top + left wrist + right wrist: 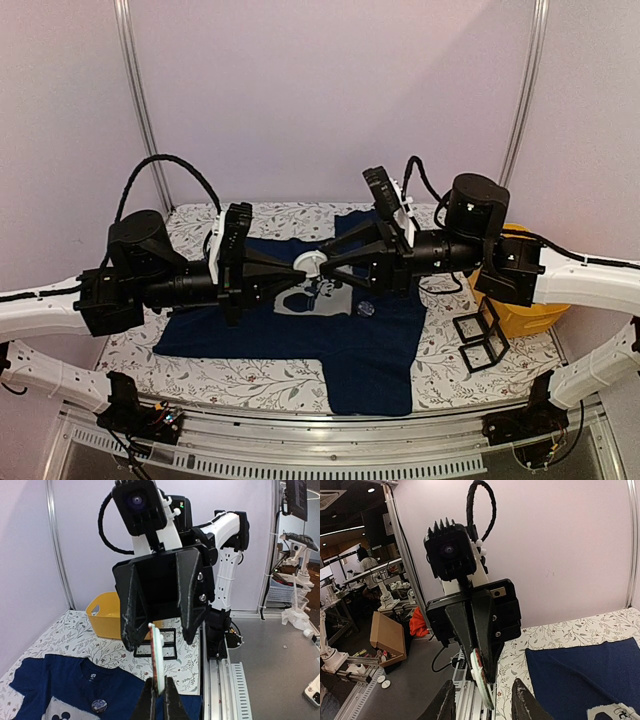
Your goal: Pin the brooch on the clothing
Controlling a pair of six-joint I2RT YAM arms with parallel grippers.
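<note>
We find the brooch (157, 652) edge-on above the T-shirt's (385, 340) chest print, pinched by the left gripper (298, 267), with the right gripper (484, 692) facing it, fingers spread to either side.

Legible text: none. The T-shirt (50, 680) is carrying a small white neck label (92, 676) (marks too small to read). Its pale chest print (320, 298) is showing only a cartoon figure; any lettering there is blurring beyond reading.
</note>
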